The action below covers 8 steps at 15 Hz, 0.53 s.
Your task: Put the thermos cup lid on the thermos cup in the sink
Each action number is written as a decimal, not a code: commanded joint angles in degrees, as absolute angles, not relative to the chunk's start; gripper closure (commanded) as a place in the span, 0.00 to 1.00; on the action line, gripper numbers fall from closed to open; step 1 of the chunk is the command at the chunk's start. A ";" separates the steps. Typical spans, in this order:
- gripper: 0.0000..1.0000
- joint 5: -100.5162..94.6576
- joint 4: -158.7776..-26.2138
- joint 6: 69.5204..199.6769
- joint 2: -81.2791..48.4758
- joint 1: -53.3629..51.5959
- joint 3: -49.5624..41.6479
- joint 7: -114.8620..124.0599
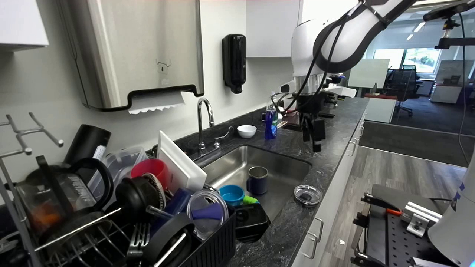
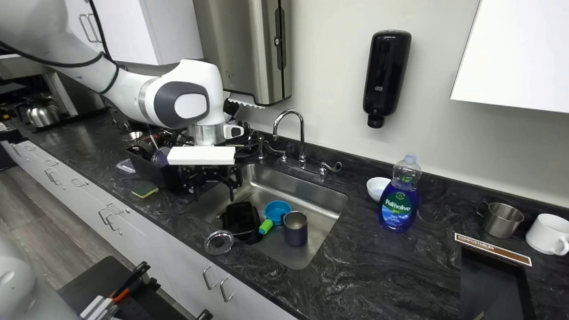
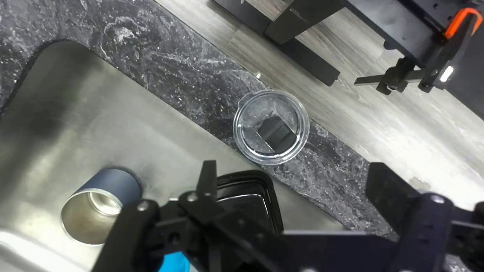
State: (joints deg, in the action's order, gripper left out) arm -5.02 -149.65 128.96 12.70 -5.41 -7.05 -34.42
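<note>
Thermos cup lid (image 3: pixel 271 127): flat on the desk (image 3: pixel 181 75), between the sink (image 3: pixel 159 132) and the front edge, apart from the thermos cup (image 2: pixel 296 231); clear, with a dark slider.
Thermos cup: upright in the sink, mouth facing up, dark blue outside.
Hand (image 3: pixel 295 179): spread wide, raised above desk level, apart from the lid.
Blue bowl (image 2: pixel 275 218): in the sink, just beside the thermos cup.
Black tray (image 3: pixel 269 189): also in the sink, partly hidden in the wrist view.
</note>
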 commanded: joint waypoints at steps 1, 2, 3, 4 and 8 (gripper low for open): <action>0.00 -5.42 -146.83 129.94 6.27 -3.94 -5.89 -35.57; 0.00 -5.36 -145.90 129.24 4.49 -3.67 -5.76 -35.41; 0.00 -4.96 -144.57 128.29 2.56 -3.25 -5.77 -34.70; 0.00 -4.78 -147.27 129.48 5.90 -3.33 -5.22 -34.61; 0.00 -4.80 -146.78 129.45 5.15 -3.06 -4.74 -34.55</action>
